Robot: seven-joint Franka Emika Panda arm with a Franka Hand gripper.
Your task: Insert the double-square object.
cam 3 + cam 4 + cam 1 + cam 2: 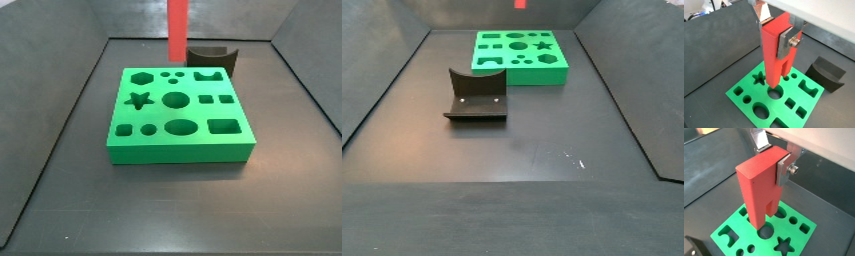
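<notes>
Gripper [782,31] clamped on the upper end of the double-square object [774,55], silver fingers [788,42] pressed to its sides; bar hangs upright, slotted prongs downward, clear above the green board [747,97] in both wrist views; not yet touching any hole. Risks, as judgement: prongs may meet the board's face rather than the paired square holes [209,99] if the bar sits off to one side or is twisted about its long axis; a hard descent then could shove the board or make the bar slip in the pads; wrong hole is also possible, since several openings lie close together. Wrist views show grip and prong slot [769,208] well, but true height above the board is hard to judge there; a side view shows the bar [177,28] well above the board's far edge, near the fixture [211,56], gripper itself out of frame; a side view from the opposite end shows fixture [476,96] and board [520,55] apart, bar only as a red sliver [520,4].
</notes>
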